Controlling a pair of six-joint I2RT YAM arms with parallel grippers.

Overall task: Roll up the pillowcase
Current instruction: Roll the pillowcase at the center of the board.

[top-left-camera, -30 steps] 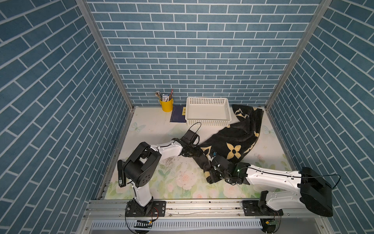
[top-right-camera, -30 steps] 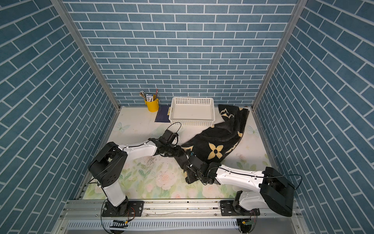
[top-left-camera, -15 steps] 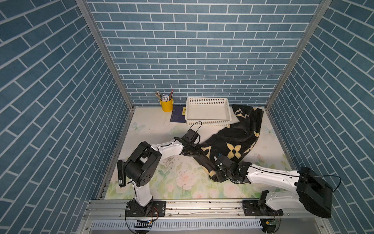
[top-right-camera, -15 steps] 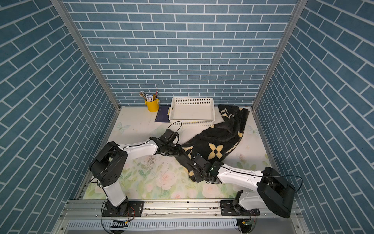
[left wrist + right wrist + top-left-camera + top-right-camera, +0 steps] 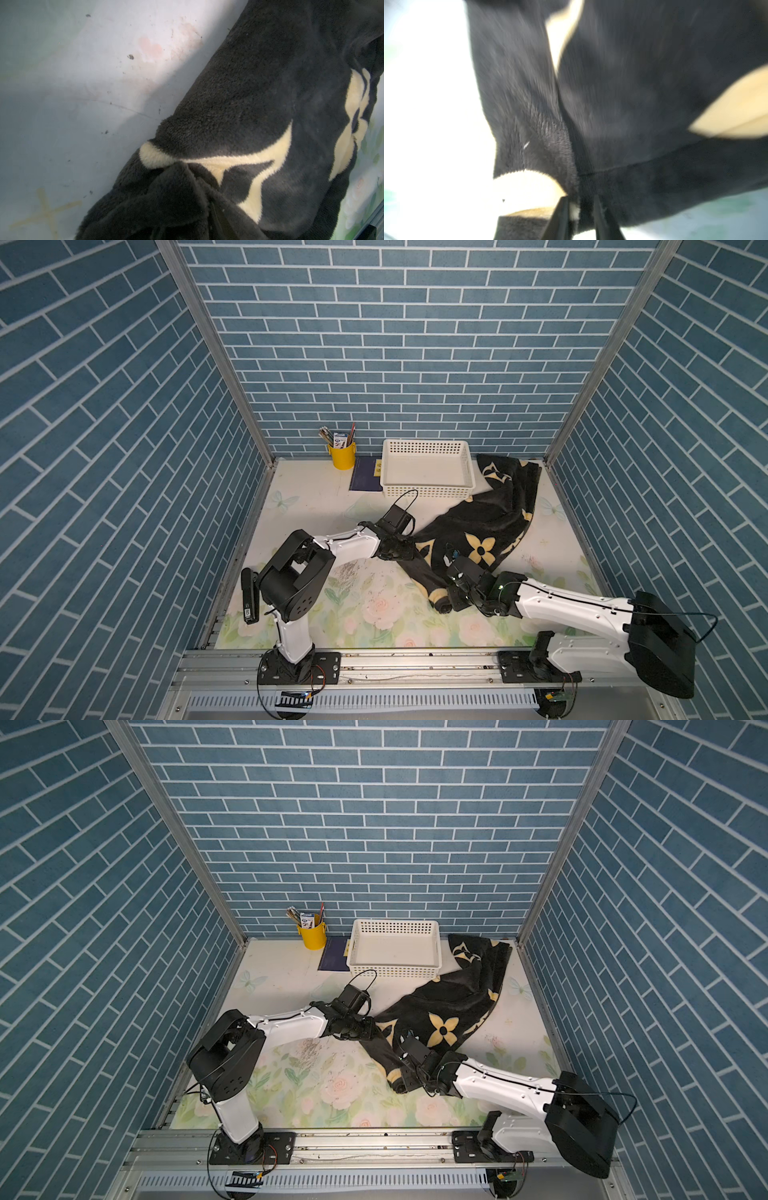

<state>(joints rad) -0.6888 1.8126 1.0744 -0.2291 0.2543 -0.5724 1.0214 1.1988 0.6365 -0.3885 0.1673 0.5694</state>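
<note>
Cream, flower-printed bench [image 5: 316, 506]: carries everything, enclosed by blue brick-patterned walls.

Large plush black pillowcase with cream-yellow flower and star motifs [image 5: 486, 522]: lies on the right half of the bench. Its far end is bunched just beside the basket near the far right corner, and its near end reaches the middle of the bench. The long axis runs diagonally, from far right to near centre. The cloth is broadest in the middle and narrower toward each end. Along the near border the plush is gathered into a thick, tube-like ridge, apparently the first turn of the roll. This ridge lies roughly crosswise to the long axis, so rolling would likely proceed toward the far right corner.

Left fingers [image 5: 405, 552]: closed on the farther end of the ridge. In the left wrist view, folds of plush converge into them, presumably to anchor that end.

Right fingers [image 5: 560, 220]: at the nearer end of the ridge, slightly apart with plush between them. The blurred right wrist view does not show whether they pinch it. Holding both ends would keep the turn even.

White perforated plastic basket [image 5: 428, 491]: against the far wall.

Dark blue flat booklet [image 5: 365, 479]: between basket and cup.

Yellow cylindrical cup of pens [image 5: 343, 456]: by the far wall.
</note>
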